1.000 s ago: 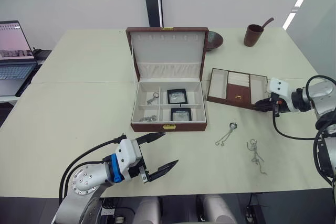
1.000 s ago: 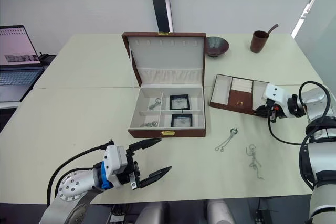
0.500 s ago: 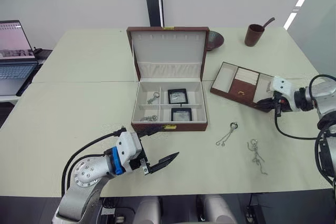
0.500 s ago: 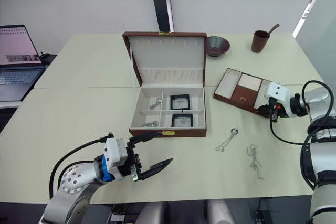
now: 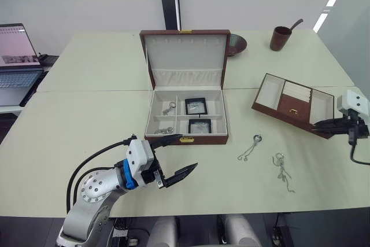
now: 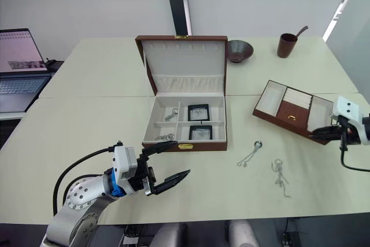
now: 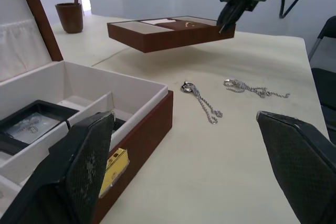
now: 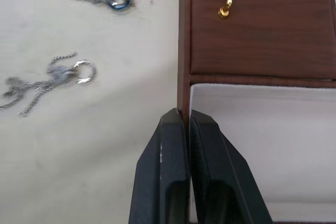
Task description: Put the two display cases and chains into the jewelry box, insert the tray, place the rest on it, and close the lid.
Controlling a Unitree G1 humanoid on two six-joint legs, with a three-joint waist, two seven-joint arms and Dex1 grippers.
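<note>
Tray (image 5: 295, 104) has swung away from the jewelry box (image 5: 186, 121) since 1 s ago and now hangs off the counter (image 5: 69, 131), well to the box's right. Right end effector (image 8: 182, 129) is pinched shut on the tray's wall. Left end effector (image 5: 175, 157) gapes wide, empty, just in front of the box. Done: 2 display cases (image 5: 195, 106) & chains in compartments. Left: insert tray, load 2 loose chains (image 5: 249, 147), close lid.

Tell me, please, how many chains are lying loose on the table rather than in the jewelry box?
2. One chain with a ring lies just right of the jewelry box; the other chain lies further right, nearer the table's front edge. More chains sit inside the box's left compartments.
</note>
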